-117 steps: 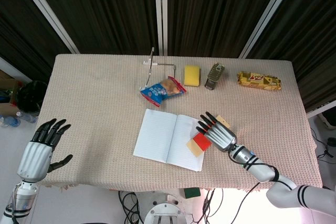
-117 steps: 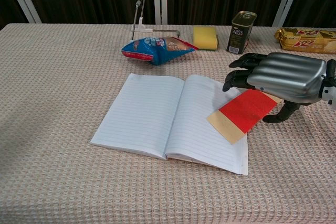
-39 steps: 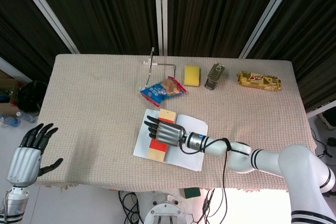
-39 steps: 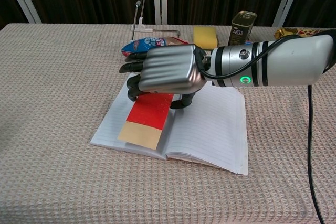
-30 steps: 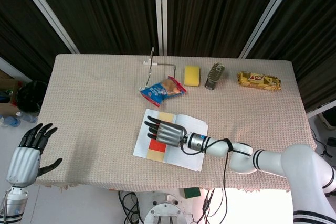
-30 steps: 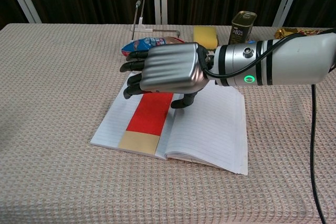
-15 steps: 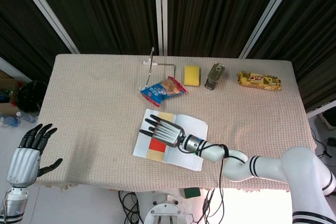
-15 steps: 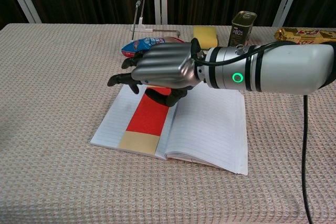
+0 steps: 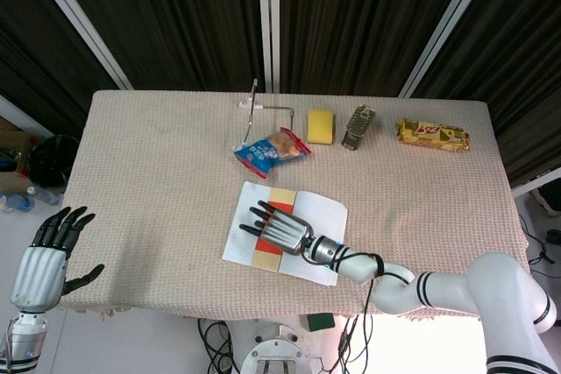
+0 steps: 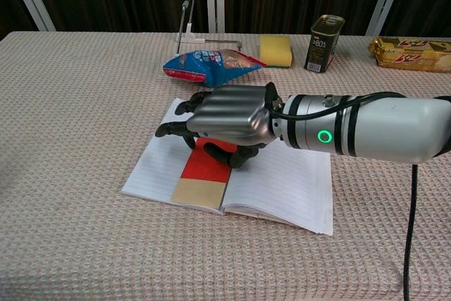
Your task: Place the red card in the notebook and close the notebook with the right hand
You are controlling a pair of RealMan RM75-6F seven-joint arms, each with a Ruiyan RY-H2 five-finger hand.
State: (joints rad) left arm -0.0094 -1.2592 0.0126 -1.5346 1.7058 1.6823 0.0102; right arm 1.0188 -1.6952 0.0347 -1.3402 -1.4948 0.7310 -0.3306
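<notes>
Red card lies flat on the open notebook's left page, along the spine, tan end toward the table's front edge. Right hand hovers low over the card's middle, palm down, fingers loosely extended, holding nothing; can't tell if fingertips touch the page. Notebook sits mid-table, nearer the front edge. Along the back edge: wire stand, snack bag, sponge, can, biscuit pack. Left hand off the table's front-left corner, fingers spread, empty.

red card partly under right hand
</notes>
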